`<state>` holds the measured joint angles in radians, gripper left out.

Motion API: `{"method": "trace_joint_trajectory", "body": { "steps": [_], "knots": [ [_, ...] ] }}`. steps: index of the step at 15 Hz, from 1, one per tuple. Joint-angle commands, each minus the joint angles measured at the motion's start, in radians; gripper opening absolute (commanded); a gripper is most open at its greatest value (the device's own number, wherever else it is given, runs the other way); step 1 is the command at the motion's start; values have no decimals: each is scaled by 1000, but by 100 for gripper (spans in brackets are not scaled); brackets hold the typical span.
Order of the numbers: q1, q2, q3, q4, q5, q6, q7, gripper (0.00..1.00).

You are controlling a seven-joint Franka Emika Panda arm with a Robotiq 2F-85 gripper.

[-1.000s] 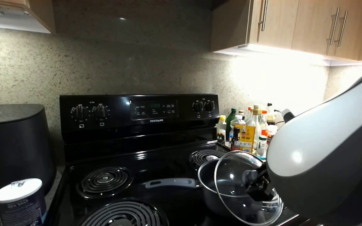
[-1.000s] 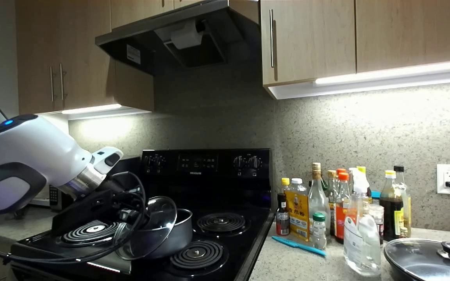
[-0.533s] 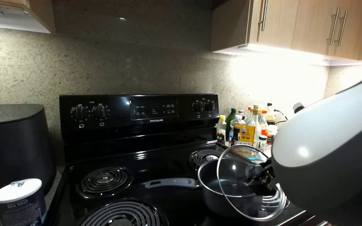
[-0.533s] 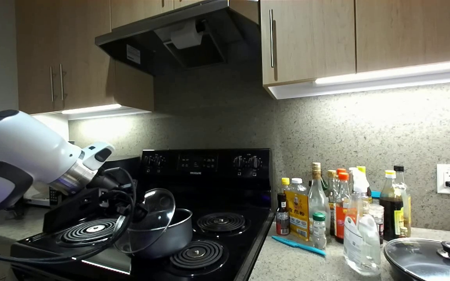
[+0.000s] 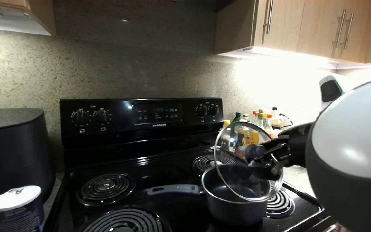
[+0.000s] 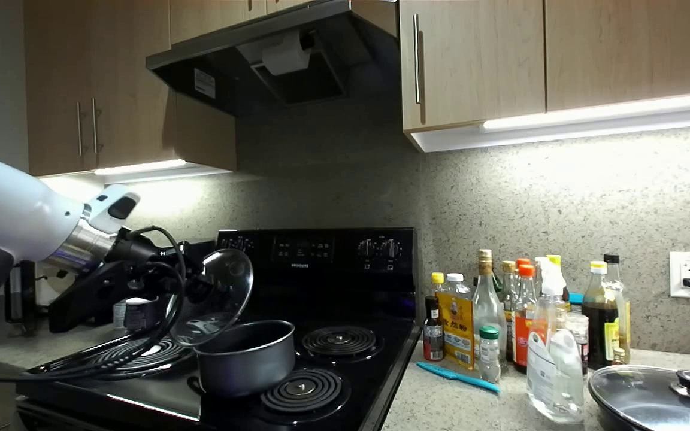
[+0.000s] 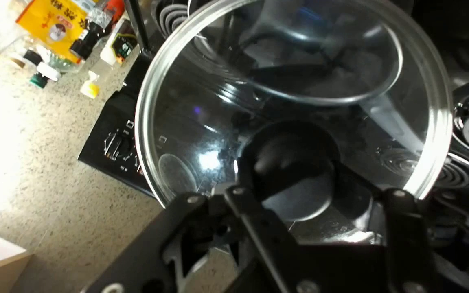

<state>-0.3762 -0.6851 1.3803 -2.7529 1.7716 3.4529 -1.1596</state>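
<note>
The gripper (image 7: 289,179) is clamped on the dark knob (image 5: 254,152) of the glass lid (image 6: 225,302); knob pinched from both sides, so the gap is only as wide as the knob, nothing else in the grip; likely held there because it's the one part made for grasping, glass being slick and the rim too broad; in both exterior views the lid hangs steeply tilted, near upright, probably because the robot arm (image 5: 349,138) comes in side-on from 3 o'clock and the lid takes the wrist's angle; lid is at 11 o'clock of the pot (image 6: 246,365) in an exterior view; can't tell if its lower rim touches; in the wrist view the pot's mouth shows through the glass at 1 o'clock.

Pot stands upright on the stovetop (image 5: 159,174), mouth uncovered; its handle (image 5: 174,189) points to 9 o'clock, which usefully keeps it away from the arm; salt canister (image 5: 17,211) also at 9 o'clock, just beside a black appliance (image 5: 11,164); bottles (image 6: 521,335) cluster on the counter (image 6: 441,407) at the pot's 3 o'clock, presumably parked near the heat as seasonings; spray bottle (image 6: 554,377) just in front of them; lidded pan (image 6: 662,404) at the frame's 4 o'clock, its cover seated flat.
</note>
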Motion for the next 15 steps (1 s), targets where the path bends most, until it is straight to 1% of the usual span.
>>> {"method": "trace_joint_trajectory", "body": {
  "steps": [1,2,4,5,7,9,10,12,14,15],
  "knots": [
    [8,-30,-14,4,-1,0,10,23],
    [8,-50,-21,5,-1,-5,12,48],
    [1,-42,-16,0,-1,-11,12,48],
    [-39,33,-2,15,-3,22,-34,23],
    [-116,135,38,36,-1,71,-92,23],
    [-209,116,95,37,19,19,-128,23],
    [-235,149,110,44,12,42,-143,23],
    [-283,142,133,56,18,29,-162,23],
    [-291,143,133,69,24,29,-180,23],
    [-264,138,116,73,31,29,-188,23]
  ]
}}
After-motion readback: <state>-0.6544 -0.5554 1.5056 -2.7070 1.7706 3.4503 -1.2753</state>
